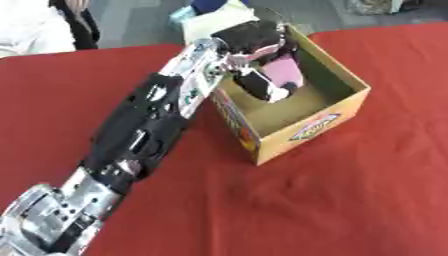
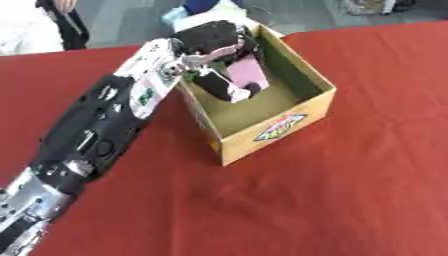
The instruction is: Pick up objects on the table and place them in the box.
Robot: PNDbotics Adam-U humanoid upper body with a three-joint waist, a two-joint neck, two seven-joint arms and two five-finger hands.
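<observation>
A red cloth covers the counter (image 1: 350,200) before us. On it stands an open yellow cardboard box (image 1: 328,122) with a printed logo on its front. Our left arm reaches in from the lower left, and our left hand (image 1: 258,55) hangs over the box's opening, fingers curled round a pink object (image 1: 284,72) held inside the box, above its floor.

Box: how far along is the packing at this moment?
Done: nothing visibly lies on the cardboard box floor. In hand: the left hand holds a pink object inside the box, unreleased. Left: no other objects show on the red tablecloth.
</observation>
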